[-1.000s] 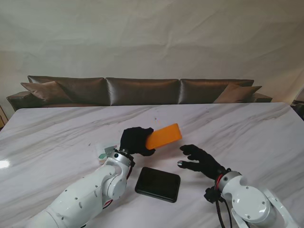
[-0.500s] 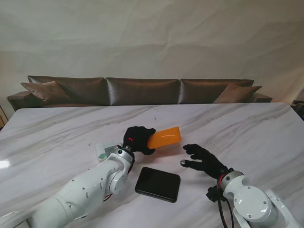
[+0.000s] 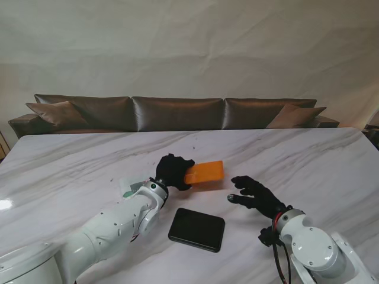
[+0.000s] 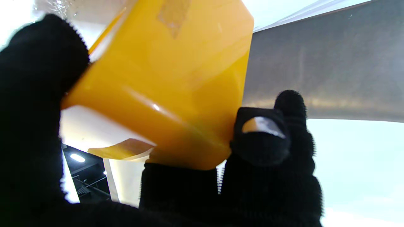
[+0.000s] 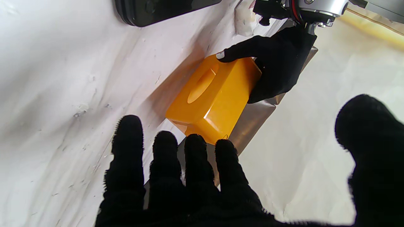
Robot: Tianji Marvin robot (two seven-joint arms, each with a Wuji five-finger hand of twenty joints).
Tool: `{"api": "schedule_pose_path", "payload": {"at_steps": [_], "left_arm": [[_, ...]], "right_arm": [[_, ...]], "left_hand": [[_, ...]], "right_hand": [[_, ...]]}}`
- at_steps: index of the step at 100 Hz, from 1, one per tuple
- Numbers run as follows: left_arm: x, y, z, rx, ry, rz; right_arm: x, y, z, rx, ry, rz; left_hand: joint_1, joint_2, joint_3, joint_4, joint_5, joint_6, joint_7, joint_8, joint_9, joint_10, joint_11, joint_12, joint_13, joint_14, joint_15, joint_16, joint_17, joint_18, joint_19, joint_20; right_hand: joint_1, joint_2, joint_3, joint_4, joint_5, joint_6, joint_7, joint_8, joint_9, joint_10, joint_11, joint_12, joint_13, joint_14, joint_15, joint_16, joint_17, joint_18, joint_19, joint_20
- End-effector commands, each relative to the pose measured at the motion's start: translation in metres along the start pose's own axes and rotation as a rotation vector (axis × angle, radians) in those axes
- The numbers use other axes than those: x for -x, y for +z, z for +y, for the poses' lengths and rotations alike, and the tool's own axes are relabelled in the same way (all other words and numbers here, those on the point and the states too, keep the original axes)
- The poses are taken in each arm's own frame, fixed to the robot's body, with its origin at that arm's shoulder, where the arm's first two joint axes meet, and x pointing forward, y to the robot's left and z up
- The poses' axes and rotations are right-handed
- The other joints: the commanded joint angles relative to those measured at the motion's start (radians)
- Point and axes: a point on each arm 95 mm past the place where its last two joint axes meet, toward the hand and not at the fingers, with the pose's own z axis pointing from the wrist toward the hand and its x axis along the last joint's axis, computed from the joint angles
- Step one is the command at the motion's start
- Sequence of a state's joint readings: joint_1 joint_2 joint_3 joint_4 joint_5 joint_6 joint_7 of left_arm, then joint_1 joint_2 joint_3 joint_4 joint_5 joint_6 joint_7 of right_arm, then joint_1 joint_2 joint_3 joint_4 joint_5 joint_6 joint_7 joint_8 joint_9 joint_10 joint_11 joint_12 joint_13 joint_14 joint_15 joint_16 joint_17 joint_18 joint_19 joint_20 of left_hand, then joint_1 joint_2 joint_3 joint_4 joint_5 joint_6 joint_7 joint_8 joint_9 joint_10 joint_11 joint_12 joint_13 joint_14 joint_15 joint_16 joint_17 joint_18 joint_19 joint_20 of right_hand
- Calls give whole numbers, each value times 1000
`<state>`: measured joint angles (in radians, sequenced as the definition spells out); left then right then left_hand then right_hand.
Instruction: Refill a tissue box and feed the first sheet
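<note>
My left hand (image 3: pixel 172 171) is shut on one end of an orange tissue box (image 3: pixel 205 172), held just over the marble table (image 3: pixel 308 154). The box (image 4: pixel 164 82) fills the left wrist view between black-gloved fingers (image 4: pixel 268 142). In the right wrist view the box (image 5: pixel 214 97) shows an oval slot on one face, with the left hand (image 5: pixel 274 66) gripping its far end. My right hand (image 3: pixel 254 194) is open with fingers spread, to the right of the box and apart from it; its fingers (image 5: pixel 195 164) point toward the box. A small white tissue pack (image 3: pixel 129 188) lies by my left forearm.
A black flat lid or base (image 3: pixel 196 229) lies on the table nearer to me, between the two arms. A dark sofa (image 3: pixel 177 112) stands beyond the table's far edge.
My left hand has lowered the orange box and tipped it flatter, closer to the table. The right hand has edged slightly farther from me and to the right.
</note>
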<state>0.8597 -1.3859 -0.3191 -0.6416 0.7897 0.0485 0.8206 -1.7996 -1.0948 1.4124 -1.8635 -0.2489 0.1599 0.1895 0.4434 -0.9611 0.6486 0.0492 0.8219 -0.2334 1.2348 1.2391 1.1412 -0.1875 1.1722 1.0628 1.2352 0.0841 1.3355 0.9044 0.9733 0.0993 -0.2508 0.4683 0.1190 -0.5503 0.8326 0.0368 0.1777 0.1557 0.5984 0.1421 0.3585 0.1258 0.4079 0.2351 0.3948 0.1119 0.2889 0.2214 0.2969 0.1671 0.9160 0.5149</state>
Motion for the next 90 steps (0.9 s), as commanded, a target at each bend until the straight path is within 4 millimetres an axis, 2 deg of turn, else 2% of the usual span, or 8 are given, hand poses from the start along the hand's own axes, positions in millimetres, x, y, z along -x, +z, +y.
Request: {"api": "schedule_pose_path", "payload": {"at_steps": [1, 5, 14, 24, 38, 50, 76, 90], "left_arm": [[-7, 5, -2, 2, 2, 19], [-8, 5, 0, 4, 7, 25], [-9, 3, 3, 7, 8, 37], [-12, 1, 7, 15, -3, 51], [-14, -3, 14, 55, -12, 50], [-16, -5, 19, 77, -5, 49], [-25, -7, 17, 65, -90, 28], [-25, -10, 11, 99, -71, 48]], "right_arm": [[1, -1, -3, -15, 1, -3], [1, -1, -3, -15, 1, -3], [1, -2, -4, -14, 0, -4], [1, -2, -4, -16, 0, -3], [1, -2, -5, -17, 0, -1], [1, -3, -5, -16, -1, 0], [1, -4, -6, -19, -2, -1], [0, -5, -5, -16, -4, -1]], "left_hand": [[94, 98, 409, -78, 7, -78, -21, -40, 39, 2, 31, -25, 28, -103, -55, 17, -21, -80, 2105, 0], [69, 95, 375, -114, 5, -76, -35, -62, 33, 10, 13, -38, 18, -89, -79, 18, -34, -76, 2093, -2], [11, 93, 322, -166, 1, -72, -77, -125, 18, 32, -47, -86, -13, -53, -143, 5, -62, -63, 2060, -4], [-51, 108, 275, -195, -5, -64, -145, -231, -6, 54, -146, -170, -61, -14, -236, -42, -101, -42, 2013, 1], [-111, 149, 221, -194, 1, -60, -231, -388, -24, 57, -285, -313, -106, -1, -386, -155, -138, -27, 1959, 13], [-133, 170, 208, -176, 1, -46, -286, -466, -41, 54, -359, -400, -138, 1, -473, -226, -166, -16, 1918, 15], [-163, 161, 190, -186, -19, -39, -341, -533, -63, 60, -402, -460, -152, 12, -515, -273, -143, -5, 1906, 11], [-183, 186, 146, -191, -89, -46, -397, -565, -124, 32, -424, -471, -245, 9, -566, -275, -262, 17, 1839, 15]], "right_hand": [[-1, 9, -16, 21, 9, -32, 2, -6, 18, 2, 11, 10, 4, 3, 17, 13, 3, -2, 24, -8], [0, 8, -16, 21, 9, -31, 2, -6, 18, 3, 11, 10, 4, 2, 17, 13, 3, -2, 24, -8], [0, 8, -16, 21, 9, -31, 2, -6, 20, 4, 11, 11, 4, 4, 17, 13, 4, -3, 25, -9], [0, 9, -16, 21, 11, -31, 2, -6, 19, 3, 11, 11, 4, 4, 17, 13, 3, -3, 26, -11], [3, 8, -16, 21, 12, -31, 1, -5, 20, 3, 12, 11, 5, 3, 18, 14, 3, -4, 26, -12], [3, 9, -17, 21, 12, -32, 1, -4, 21, 3, 13, 12, 6, 3, 18, 14, 4, -4, 28, -13], [6, 9, -18, 20, 14, -30, 2, -3, 22, 3, 14, 12, 6, 3, 18, 14, 4, -4, 29, -15], [7, 10, -19, 20, 14, -31, 2, -3, 21, 4, 13, 12, 5, 4, 18, 14, 4, -5, 29, -16]]}}
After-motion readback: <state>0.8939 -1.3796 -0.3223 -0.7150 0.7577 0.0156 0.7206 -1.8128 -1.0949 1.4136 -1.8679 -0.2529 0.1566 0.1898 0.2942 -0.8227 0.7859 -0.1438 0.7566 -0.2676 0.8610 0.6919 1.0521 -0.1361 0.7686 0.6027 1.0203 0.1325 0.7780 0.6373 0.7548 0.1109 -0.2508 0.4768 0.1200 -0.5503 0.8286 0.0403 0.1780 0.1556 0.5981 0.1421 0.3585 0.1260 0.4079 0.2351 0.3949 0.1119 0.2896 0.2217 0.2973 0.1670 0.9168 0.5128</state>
